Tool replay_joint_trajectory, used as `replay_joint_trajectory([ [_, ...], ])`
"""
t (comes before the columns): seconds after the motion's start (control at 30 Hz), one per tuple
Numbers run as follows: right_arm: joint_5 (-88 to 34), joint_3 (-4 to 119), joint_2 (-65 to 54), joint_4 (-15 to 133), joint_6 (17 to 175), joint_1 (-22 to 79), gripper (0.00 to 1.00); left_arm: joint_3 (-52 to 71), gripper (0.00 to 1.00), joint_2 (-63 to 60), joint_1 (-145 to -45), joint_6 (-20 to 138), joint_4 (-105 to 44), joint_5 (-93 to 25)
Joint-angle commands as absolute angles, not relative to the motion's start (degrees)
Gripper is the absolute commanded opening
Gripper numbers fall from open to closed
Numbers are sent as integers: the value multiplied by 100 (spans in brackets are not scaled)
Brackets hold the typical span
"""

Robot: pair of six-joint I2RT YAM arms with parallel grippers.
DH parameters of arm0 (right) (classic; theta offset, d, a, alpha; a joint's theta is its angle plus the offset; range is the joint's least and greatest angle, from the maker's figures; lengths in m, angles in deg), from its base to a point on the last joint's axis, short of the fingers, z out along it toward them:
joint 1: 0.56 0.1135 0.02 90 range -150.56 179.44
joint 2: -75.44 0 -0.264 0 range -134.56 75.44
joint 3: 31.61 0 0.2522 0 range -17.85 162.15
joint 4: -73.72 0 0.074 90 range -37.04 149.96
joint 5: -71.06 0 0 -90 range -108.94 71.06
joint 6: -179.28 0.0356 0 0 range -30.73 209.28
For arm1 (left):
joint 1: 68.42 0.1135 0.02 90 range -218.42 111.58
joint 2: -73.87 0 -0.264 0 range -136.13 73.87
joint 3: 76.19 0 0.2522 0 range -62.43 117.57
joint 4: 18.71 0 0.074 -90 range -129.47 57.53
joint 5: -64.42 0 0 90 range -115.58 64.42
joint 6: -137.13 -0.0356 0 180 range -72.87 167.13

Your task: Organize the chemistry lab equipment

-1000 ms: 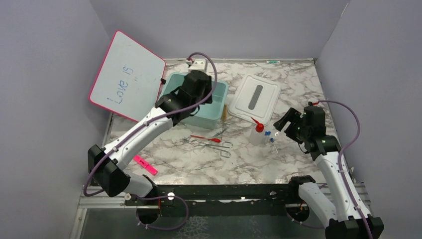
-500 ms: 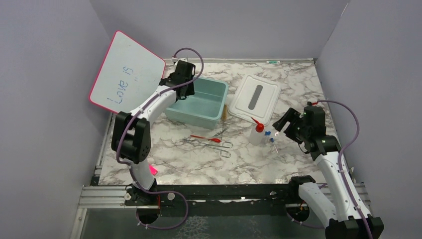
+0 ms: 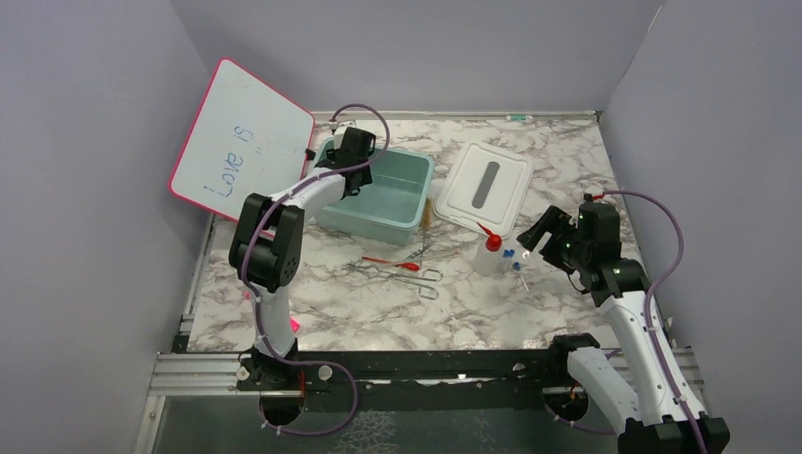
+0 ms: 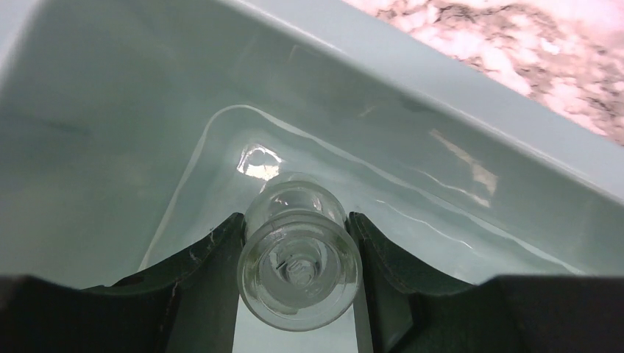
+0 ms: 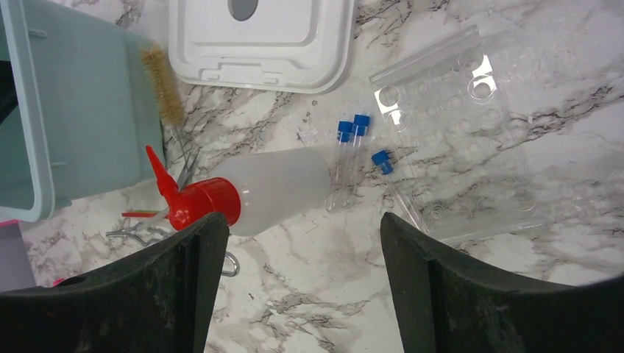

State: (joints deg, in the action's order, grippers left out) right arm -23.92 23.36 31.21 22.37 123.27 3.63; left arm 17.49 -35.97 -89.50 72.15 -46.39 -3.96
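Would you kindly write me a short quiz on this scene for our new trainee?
1. True or false: the white lid lies on the table, off the teal bin.
2. What is the left gripper shut on? A: a small clear glass piece; B: a spoon; C: a cork.
3. How many blue-capped tubes lie beside the squeeze bottle?
Key: 1 true; 2 A; 3 three.
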Motion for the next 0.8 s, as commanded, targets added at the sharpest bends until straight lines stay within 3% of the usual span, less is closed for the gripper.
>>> replay_joint_trajectory([
  [0.0, -2497, 2556, 3184, 2074, 12241, 384, 80, 1761, 32, -3873, -8836, 7425, -4222, -51],
  [0.17, -2474, 2600, 3168, 2048, 12241, 387, 80, 1674, 37, -3927, -8794, 7464, -4063, -43],
  [0.37, -2468, 2673, 3075, 2041, 12241, 383, 81, 1841, 59, -3973, -8785, 7461, -4260, 181],
  [0.47, -2457, 2704, 3071, 2033, 12250, 388, 81, 1892, 66, -3897, -8785, 7430, -4358, 163],
  [0.77, -2495, 2867, 3058, 2041, 12234, 384, 82, 2031, 75, -2786, -8826, 7254, -5035, -237],
])
